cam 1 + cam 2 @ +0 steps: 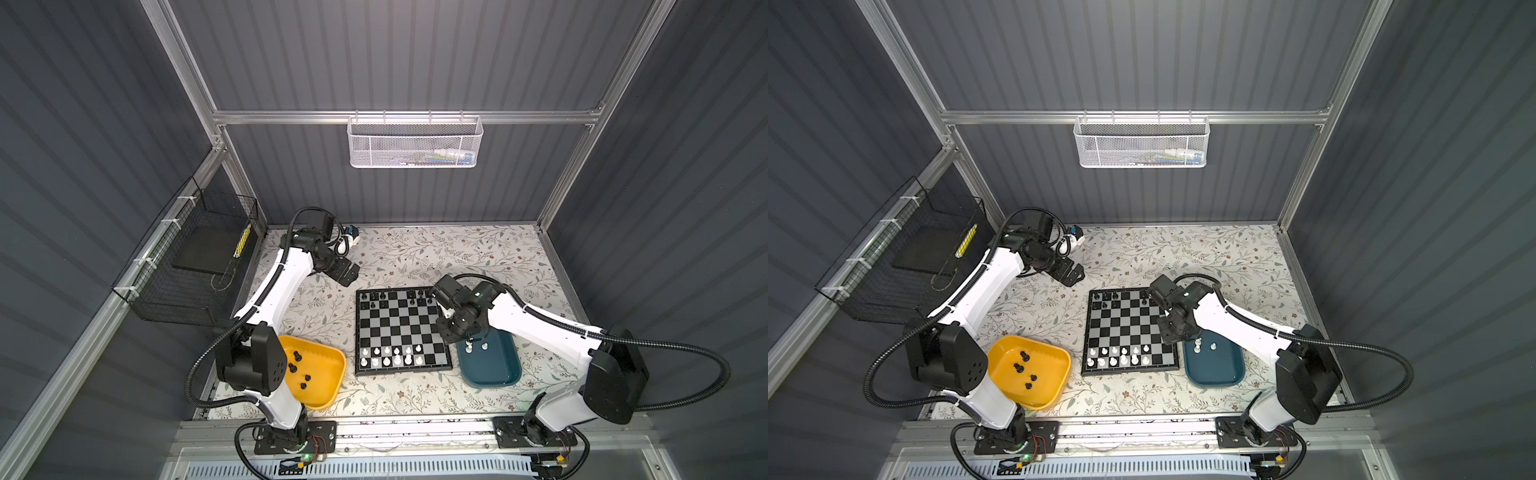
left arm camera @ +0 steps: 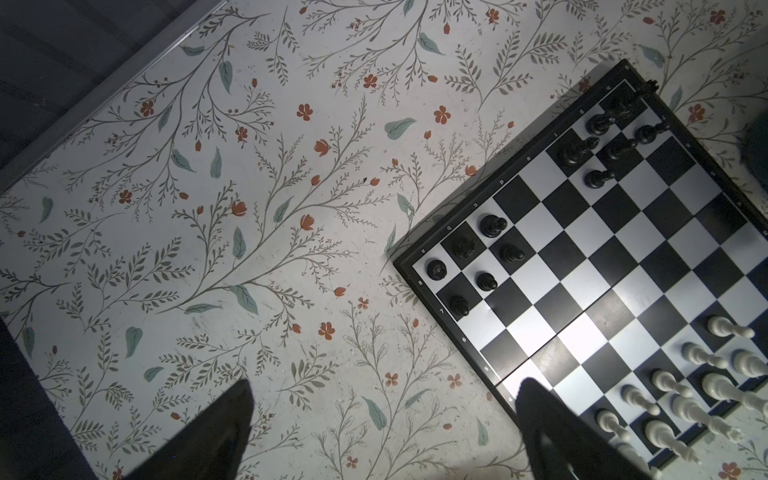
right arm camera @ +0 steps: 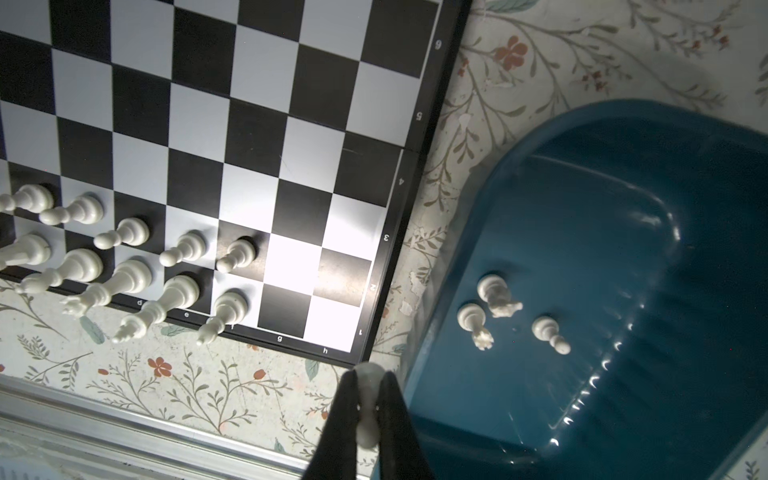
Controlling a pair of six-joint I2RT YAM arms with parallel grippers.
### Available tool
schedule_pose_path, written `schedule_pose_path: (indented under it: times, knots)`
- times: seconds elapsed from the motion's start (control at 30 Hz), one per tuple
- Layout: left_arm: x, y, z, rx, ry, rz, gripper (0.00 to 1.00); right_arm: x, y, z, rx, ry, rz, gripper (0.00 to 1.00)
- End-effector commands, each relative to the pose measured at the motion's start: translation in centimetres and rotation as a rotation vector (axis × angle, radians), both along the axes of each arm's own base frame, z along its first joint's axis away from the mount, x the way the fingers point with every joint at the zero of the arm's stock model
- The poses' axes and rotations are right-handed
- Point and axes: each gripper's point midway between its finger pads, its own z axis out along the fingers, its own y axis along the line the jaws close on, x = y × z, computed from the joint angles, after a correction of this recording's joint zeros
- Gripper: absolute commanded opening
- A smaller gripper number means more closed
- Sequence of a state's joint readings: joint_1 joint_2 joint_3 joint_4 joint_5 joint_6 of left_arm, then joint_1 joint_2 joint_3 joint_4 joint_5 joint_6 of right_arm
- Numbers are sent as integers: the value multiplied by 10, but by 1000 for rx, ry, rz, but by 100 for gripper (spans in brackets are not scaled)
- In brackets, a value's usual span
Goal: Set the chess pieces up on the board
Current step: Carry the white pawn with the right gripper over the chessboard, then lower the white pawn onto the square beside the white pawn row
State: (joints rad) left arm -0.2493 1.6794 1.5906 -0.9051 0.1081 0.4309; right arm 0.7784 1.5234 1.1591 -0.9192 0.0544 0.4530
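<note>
**In a top view,** the right end effector (image 1: 449,332) hangs over the line where the board (image 1: 399,328) meets the teal tray (image 1: 490,383). The tray is just beside it on the outer side and the board's white ranks are close on the inner side. Its grip cannot be read from here. The left end effector (image 1: 348,273) waits with jaws spread over the bare table (image 1: 415,257). The board's black corner is near it, and the yellow tray (image 1: 330,374), holding four black chess pieces (image 1: 297,356), sits well back by the arm's base.

**Left wrist view:** the fingers (image 2: 224,424) stand wide apart with nothing between them. One tip overhangs the board's rim, and the black men are ranked beyond it.

**Right wrist view:** the right end effector (image 3: 370,376) is clamped on a small white piece (image 3: 366,432), probably a pawn. The board's corner lies just ahead with four squares bare, and three more white pieces stand in the tray alongside.

The step in hand looks like carrying this piece to a bare second-rank square. To do it well, cross the rim high enough to clear the standing row and centre over the square. Lower straight down until the base seats, and only then open. Lift away vertically so the fingers do not clip the neighbouring pawn (image 3: 237,253).
</note>
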Motion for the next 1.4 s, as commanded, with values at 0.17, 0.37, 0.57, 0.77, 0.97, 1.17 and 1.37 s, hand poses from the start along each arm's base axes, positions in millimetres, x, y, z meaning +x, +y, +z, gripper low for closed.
schedule_pose_path:
  times: [0.17, 0.37, 0.57, 0.77, 0.97, 1.17, 1.37]
  knots:
    - [-6, -3, 8, -10, 2, -11, 100, 4, 19, -5, 17, 5, 25, 9]
    - [-6, -3, 7, -9, 3, -14, 100, 6, 26, -16, 16, 20, 37, 9]
    - [-6, -4, 6, -12, 6, -13, 99, 5, 34, -26, 27, 38, 47, 9]
    - [-7, -3, 4, -8, 9, -13, 100, 4, 40, -34, 28, 51, 55, 10]
    - [-9, -3, 4, -8, 8, -13, 100, 3, 43, -42, 19, 66, 65, 10]
    - [-9, -3, 3, -8, 8, -14, 100, 2, 47, -49, 19, 78, 72, 10]
    - [-8, -3, 4, -13, 9, -10, 100, 2, 50, -57, 17, 96, 77, 10]
